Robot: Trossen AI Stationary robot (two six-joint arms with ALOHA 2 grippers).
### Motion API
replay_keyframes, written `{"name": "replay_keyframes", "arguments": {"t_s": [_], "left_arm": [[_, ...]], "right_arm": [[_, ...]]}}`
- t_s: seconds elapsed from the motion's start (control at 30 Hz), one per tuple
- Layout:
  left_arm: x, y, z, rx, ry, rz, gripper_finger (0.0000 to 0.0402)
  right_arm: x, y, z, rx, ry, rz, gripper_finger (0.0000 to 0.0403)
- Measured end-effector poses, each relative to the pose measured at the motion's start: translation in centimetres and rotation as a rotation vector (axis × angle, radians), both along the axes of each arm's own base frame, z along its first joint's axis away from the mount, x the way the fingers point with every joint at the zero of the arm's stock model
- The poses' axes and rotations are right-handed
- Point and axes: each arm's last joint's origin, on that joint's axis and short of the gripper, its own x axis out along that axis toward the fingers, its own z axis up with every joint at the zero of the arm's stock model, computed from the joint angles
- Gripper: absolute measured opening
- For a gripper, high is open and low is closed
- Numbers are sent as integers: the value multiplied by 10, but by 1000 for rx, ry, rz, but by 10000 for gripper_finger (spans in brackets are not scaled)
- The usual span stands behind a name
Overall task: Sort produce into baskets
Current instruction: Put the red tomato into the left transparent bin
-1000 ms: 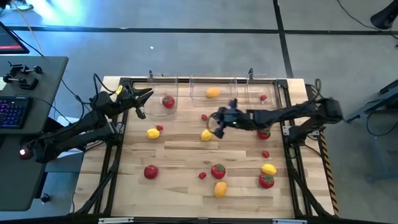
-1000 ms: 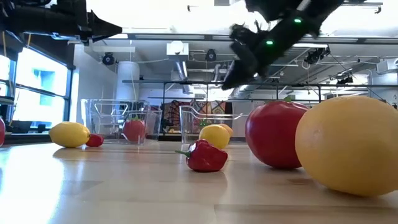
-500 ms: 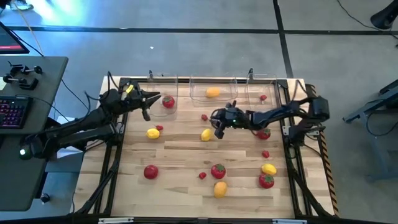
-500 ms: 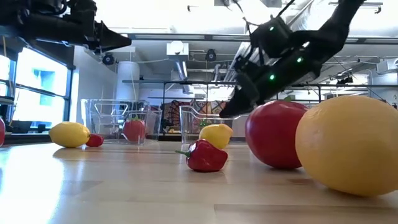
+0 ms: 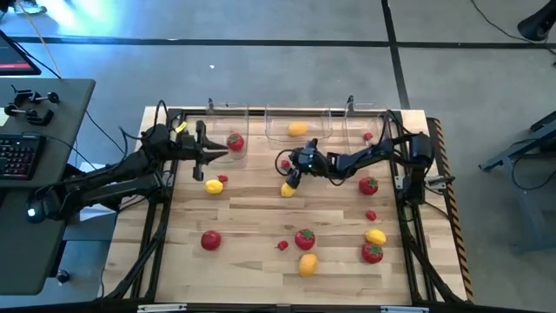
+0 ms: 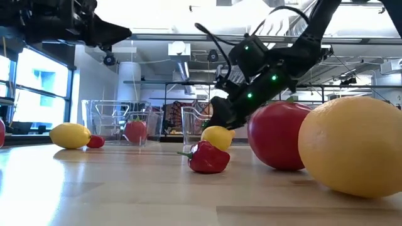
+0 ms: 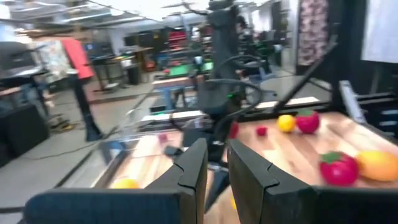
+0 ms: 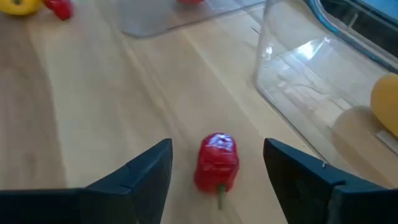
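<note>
Over at the left of the wooden table [image 5: 261,217], the left gripper [image 5: 211,154] hangs just in front of the left basket [image 5: 228,130], its fingers [image 7: 186,171] standing close together with only a narrow slit between them and nothing held. That clear basket holds one red tomato [image 5: 235,143]. Below the gripper on the boards lie a yellow lemon [image 5: 213,186] and a small red berry [image 5: 223,179] touching or just beside it, and nearer the front edge sits another tomato [image 5: 210,240].

In the middle, the centre basket [image 5: 298,124] carries an orange citrus [image 5: 297,129]. Just in front of it the right gripper [image 5: 286,166] reaches in low from the right side, fingers [image 8: 146,171] spread wide and empty, with a small red pepper-like piece [image 8: 217,161] lying on the table between them, touched by neither. A yellow fruit [image 5: 287,189] lies just beside that gripper, on its near side. Further forward are a tiny red piece [image 5: 282,245], a tomato [image 5: 304,238] and an orange-yellow oval [image 5: 307,263].

To the right, the third basket [image 5: 369,126] holds a small red berry [image 5: 367,136]. A tomato [image 5: 368,185] sits under the right arm, then a small red piece [image 5: 371,215], a yellow oval [image 5: 375,236] and one more tomato [image 5: 372,253].
</note>
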Motion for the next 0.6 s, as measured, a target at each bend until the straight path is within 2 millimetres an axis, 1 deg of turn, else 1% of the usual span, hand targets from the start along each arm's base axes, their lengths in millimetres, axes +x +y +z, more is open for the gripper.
{"name": "replay_keyframes", "arguments": {"t_s": [0.07, 0.13, 0.23, 0.37, 0.47, 0.6], "left_arm": [[0, -1, -1, -3, 5, -22, 50], [0, -1, -1, -8, 13, -24, 50], [0, -1, -2, -10, 16, -24, 50], [0, -1, -2, -2, 17, -27, 50], [1, -2, -2, -2, 18, -33, 50], [3, -4, -3, -10, 28, -51, 50]], "right_arm": [[0, 0, 0, -6, 10, 17, 241], [-2, 2, 4, -18, 32, 41, 239], [-9, 8, 22, -40, 70, 78, 239], [-24, 20, 46, -24, 139, 123, 239], [-31, 30, 60, 47, 130, 220, 239], [-36, 48, 61, 189, 160, 428, 239]]}}
